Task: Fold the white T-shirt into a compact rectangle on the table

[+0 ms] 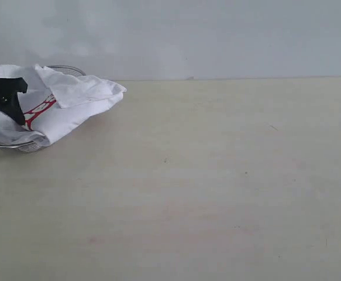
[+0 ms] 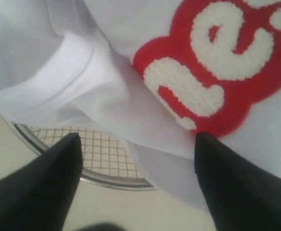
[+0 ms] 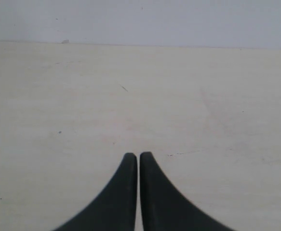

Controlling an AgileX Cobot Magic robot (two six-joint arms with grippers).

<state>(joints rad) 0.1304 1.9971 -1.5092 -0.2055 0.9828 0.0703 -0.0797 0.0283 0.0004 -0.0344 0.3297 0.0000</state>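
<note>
The right tool [image 3: 138, 156] hangs pinched shut and empty above the near part of the counter [image 1: 217, 175]. Toward the counter's far left corner, the white T-shirt [image 1: 71, 99] lies bundled in folds across a wire basket [image 2: 101, 154], red lettering up. The left tool [image 2: 138, 137] hovers just over it, spread wide and gripping nothing. The fold isn't done. A straight lift clear would best avoid snagging the top layer.

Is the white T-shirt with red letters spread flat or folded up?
Folded up loosely: the white red-lettered T-shirt lies in overlapping layers on a round wire-mesh basket, not spread flat.
</note>
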